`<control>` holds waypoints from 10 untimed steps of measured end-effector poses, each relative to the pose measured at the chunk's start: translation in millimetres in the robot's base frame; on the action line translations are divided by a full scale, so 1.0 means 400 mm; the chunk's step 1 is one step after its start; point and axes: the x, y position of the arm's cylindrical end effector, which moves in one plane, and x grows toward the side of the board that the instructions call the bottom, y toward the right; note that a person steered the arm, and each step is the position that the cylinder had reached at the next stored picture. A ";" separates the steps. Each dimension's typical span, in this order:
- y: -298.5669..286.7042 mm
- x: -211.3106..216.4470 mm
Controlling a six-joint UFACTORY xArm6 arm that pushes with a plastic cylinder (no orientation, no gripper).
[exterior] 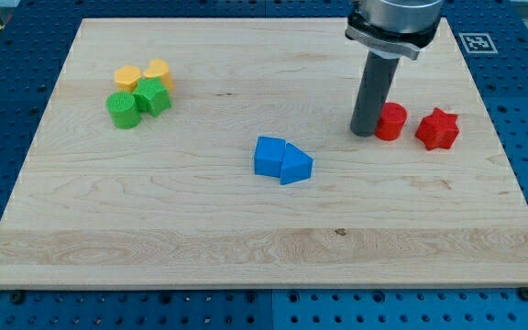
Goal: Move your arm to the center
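Your rod carries no jaws. My tip [364, 134] down on wooden board [200, 247], touching red cylinder [391, 121] on its left; red star [437, 128] beyond. Board centre, blue cube [269, 156] and blue wedge [295, 166] lower left of tip. Yellow and green blocks [141, 93] far left.

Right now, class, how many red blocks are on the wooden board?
2. A red cylinder sits toward the view's right, touching or nearly touching my tip on its left. A red star-shaped block lies just right of the cylinder. None appears hidden.
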 end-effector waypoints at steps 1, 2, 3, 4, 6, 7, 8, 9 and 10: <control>0.039 0.000; 0.074 0.000; 0.098 0.000; 0.101 0.002; 0.009 0.002; -0.035 0.002; -0.074 0.002; -0.101 0.002; -0.128 0.002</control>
